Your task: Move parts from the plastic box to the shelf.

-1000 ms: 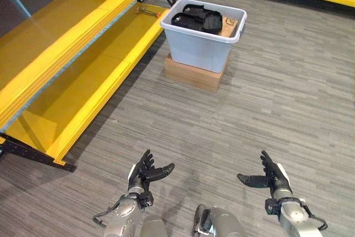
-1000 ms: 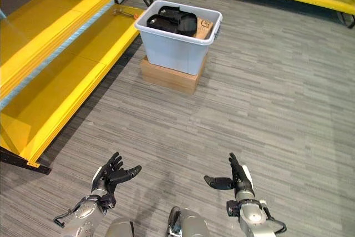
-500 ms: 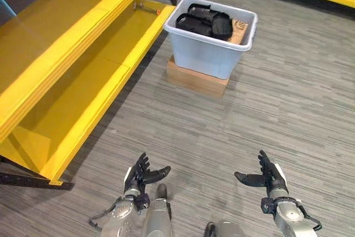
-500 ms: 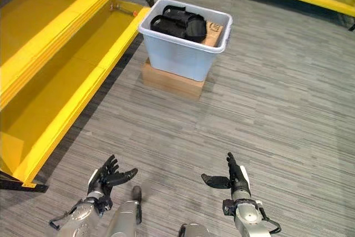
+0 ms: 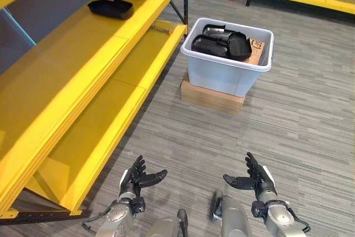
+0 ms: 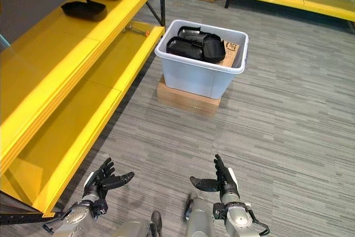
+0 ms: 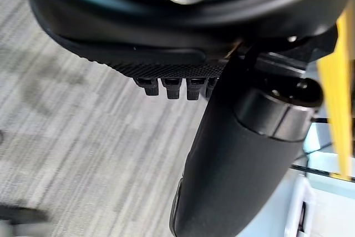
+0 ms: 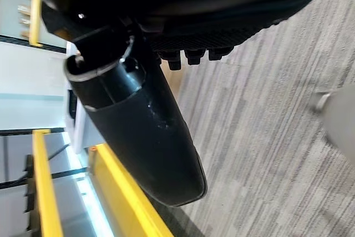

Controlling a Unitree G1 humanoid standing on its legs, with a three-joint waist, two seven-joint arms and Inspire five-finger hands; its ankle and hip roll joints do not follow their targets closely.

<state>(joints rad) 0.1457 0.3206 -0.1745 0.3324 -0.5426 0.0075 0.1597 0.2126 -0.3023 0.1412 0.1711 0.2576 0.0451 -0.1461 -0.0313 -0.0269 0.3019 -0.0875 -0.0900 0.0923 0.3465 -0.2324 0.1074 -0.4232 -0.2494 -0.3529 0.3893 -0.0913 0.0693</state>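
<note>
Both hands, left hand [image 5: 137,177] and right hand [image 5: 256,177], hang low over the floor with fingers spread and holding nothing, well apart from the plastic box [image 5: 227,73]. Black parts [image 5: 222,40] lie piled inside it; three more [image 5: 111,8] already sit on the yellow shelf [image 5: 83,54]. Risks: the interlocked parts may lift together, or the box may shift on its cardboard base [image 5: 211,97].

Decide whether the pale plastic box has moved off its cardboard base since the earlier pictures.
No. The pale plastic box sits squarely on the cardboard base as before; only the camera shifted.
</note>
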